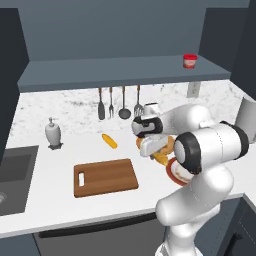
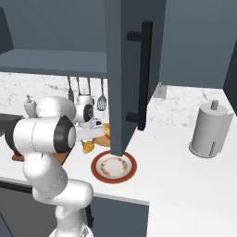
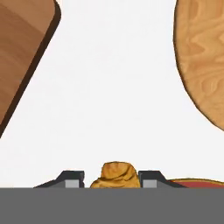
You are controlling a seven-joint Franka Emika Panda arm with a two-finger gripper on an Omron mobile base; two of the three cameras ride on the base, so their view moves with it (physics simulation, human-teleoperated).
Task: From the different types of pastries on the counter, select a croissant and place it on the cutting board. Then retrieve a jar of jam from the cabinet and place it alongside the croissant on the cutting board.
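White marble-speckled bench (image 1: 65, 205) runs under a dark blue-grey cabinet (image 1: 120, 67), with the robot's arm reaching over its middle. At the heart of it, the hand (image 3: 113, 181) is clenched on the croissant (image 3: 114, 175): in the hand view the ridged golden pastry sits between the two dark fingertips (image 3: 72, 180), touching both. From the left base view the croissant (image 1: 161, 158) hangs under the hand (image 1: 150, 150), just above the bench, though the forearm hides whether it is clear of the surface.

Taking the cutting board (image 1: 105, 177) as landmark: the hand is to its right, near its right edge but not over it. A slim yellow roll (image 1: 109, 141) lies behind the board, apart from it. A red-rimmed plate (image 2: 114, 166) sits further right of the board, beyond the hand, and a round wooden plate (image 3: 203, 61) lies near the hand too. The jar of jam (image 1: 189, 61) stands on the cabinet shelf, high above and right of the board. A soap dispenser (image 1: 53, 132) stands behind the board's left end.

Risks, as I judge them: the grip catches only a narrow part of a curved, crumbly piece, so a quick sideways swing could let it twist and drop short of the board. A low carry could also drag it against the board's edge and knock it loose.
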